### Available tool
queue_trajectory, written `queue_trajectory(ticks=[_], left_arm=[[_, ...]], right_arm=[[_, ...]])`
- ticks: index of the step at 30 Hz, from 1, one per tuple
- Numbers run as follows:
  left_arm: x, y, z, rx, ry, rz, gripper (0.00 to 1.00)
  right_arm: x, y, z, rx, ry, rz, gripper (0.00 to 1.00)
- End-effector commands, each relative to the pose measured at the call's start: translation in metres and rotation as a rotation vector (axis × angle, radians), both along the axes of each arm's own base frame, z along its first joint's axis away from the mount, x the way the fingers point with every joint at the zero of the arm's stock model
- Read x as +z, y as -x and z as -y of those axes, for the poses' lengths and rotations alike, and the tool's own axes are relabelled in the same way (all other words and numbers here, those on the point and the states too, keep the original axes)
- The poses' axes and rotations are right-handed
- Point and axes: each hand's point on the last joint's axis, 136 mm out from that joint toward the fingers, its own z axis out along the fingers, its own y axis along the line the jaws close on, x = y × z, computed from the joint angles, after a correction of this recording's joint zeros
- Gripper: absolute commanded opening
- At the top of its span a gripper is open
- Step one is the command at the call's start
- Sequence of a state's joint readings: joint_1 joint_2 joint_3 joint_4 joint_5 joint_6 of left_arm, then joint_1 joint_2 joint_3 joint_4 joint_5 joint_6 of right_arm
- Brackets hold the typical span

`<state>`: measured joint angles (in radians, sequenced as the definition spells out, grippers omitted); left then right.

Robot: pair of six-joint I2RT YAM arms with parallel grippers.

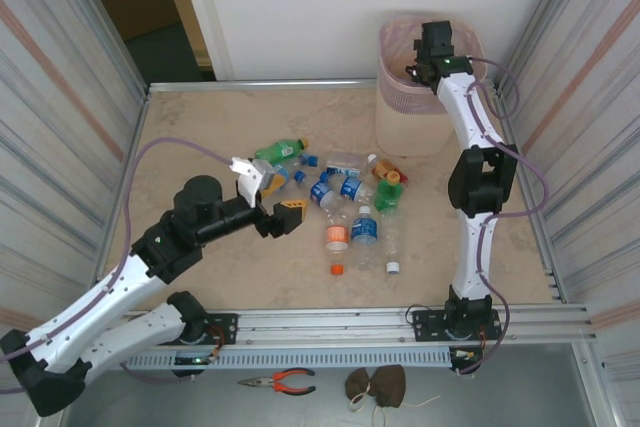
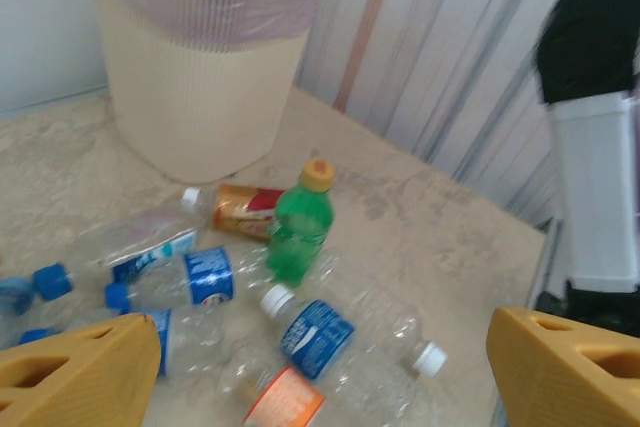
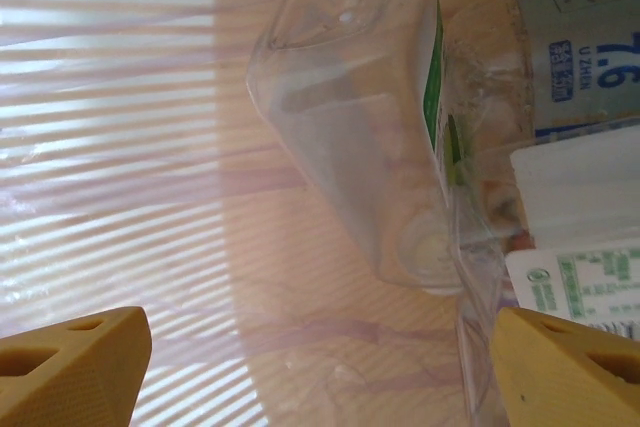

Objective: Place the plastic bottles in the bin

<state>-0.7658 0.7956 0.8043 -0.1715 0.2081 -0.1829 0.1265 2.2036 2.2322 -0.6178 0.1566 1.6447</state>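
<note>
The bin (image 1: 400, 127), a tapered beige mesh basket lined with a thin, translucent pink bag, stood at the far right corner of the mottled beige table (image 1: 200, 127). The plastic bottles (image 1: 345, 202) lay in a loose heap near the table's middle. Most were clear and crumpled, with blue, orange or white labels, and one green bottle (image 2: 298, 222) with a yellow-orange cap stood cap-up among them. The left gripper (image 1: 268, 195) hovered at the heap's left edge, its orange fingers spread wide with nothing between them. The right gripper (image 1: 437, 47) hung over the bin's mouth, jaws likewise apart and empty. Its wrist camera looked down inside, where a clear squarish bottle (image 3: 350, 117) with a green label lay on the pink bag beside other printed labels. The left wrist view gave the bin's ribbed wall and the bottles' screw caps close up.
</note>
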Motion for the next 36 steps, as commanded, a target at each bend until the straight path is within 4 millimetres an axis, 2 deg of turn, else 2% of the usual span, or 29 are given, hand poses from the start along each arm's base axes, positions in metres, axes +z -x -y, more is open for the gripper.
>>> queue_trajectory(ticks=[1, 11, 16, 21, 25, 29, 33, 36], left_arm=[[-0.011, -0.014, -0.008, 0.055, -0.105, -0.013, 0.85], [-0.054, -0.058, -0.028, 0.155, -0.216, -0.188, 0.83], [-0.08, -0.083, -0.047, 0.204, -0.301, -0.268, 0.83], [-0.117, -0.11, -0.07, 0.276, -0.435, -0.365, 0.82], [-0.141, -0.123, -0.069, 0.213, -0.548, -0.381, 0.84], [-0.164, -0.144, -0.078, 0.195, -0.654, -0.432, 0.85], [-0.181, -0.162, -0.082, 0.181, -0.711, -0.473, 0.85], [-0.195, -0.169, -0.077, 0.142, -0.733, -0.512, 0.85]], right_arm=[[0.076, 0.024, -0.001, 0.015, -0.018, 0.112, 0.87], [0.137, 0.061, -0.009, 0.189, 0.098, 0.211, 0.86], [0.156, 0.086, -0.016, 0.301, 0.162, 0.257, 0.86], [0.156, 0.119, -0.018, 0.353, 0.176, 0.28, 0.85], [0.147, 0.146, -0.011, 0.363, 0.211, 0.275, 0.85], [0.143, 0.172, -0.002, 0.353, 0.214, 0.269, 0.85], [0.139, 0.191, 0.008, 0.337, 0.221, 0.266, 0.85], [0.137, 0.201, 0.015, 0.326, 0.225, 0.26, 0.86]])
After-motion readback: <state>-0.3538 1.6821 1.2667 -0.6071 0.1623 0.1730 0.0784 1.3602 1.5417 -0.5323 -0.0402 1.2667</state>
